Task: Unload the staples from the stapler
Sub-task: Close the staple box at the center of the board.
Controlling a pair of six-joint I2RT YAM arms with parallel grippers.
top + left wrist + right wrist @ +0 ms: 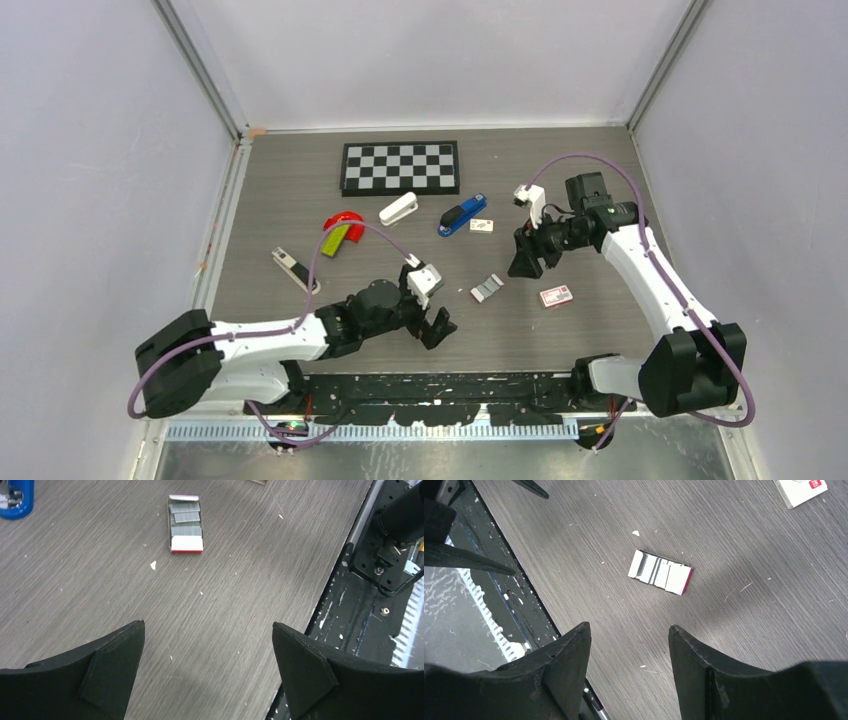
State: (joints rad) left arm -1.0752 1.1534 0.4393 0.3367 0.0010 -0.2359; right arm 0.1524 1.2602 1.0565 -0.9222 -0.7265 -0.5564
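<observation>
**Q:** What does the overhead view show that the wrist views do not?

**A:** Only the overhead view shows the whole blue stapler. It lies on the grey wood-grain table, just below the checkerboard, between a white stapler and a small card. It is well apart from both my pincers. My left wrist view catches only its rounded blue end, in the top-left corner.

**Q:** And what do the wrist views add?

**A:** Both show the open tray of staples in detail. It is a shallow rectangular box holding flat grey metal strips, with one white, red-edged end.

**Q:** How do the pincers stand?

**A:** My left pincer is spread wide, its black wedge-shaped fingers empty. My right pincer is spread less widely and is also empty, over bare table.

**Q:** Where are the edges and the free room?

**A:** The table's near edge and the black rail show at the right of my left wrist view and at the left of my right wrist view. Bare table lies between the tray and the stapler.
</observation>
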